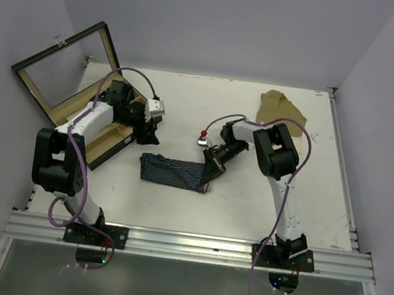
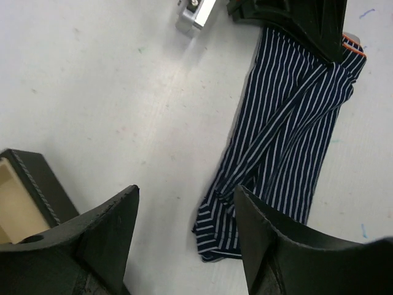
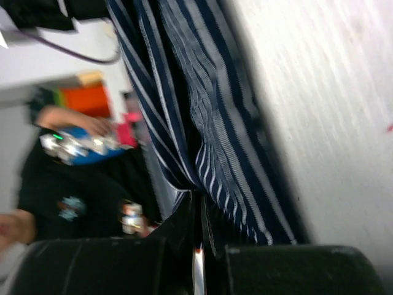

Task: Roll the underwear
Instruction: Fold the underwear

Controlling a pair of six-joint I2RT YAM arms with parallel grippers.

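- A navy, white-pinstriped cloth underwear lay on the white table, near its middle and between the two arms, folded into a long flat strip that ran left to right in the top view.
- None of the strip looked rolled; creases ran along its length in the left wrist view.
- The left gripper sat beyond the strip's left end, near it but not touching.
- Its two black fingers stood wide apart with some bare tabletop between them, and the near end of the strip lay just inside the right-hand finger in that view.
- The right gripper was down at the strip's right end.
- In its own wrist view the right gripper had its jaws pressed together on a bunched edge of the striped fabric, which stretched away from the pinch.
- A dark-framed wooden box with its lid tilted open sat at the table's far left, partly under the left arm.
- A crumpled tan cloth lay at the far right, well apart from the strip.
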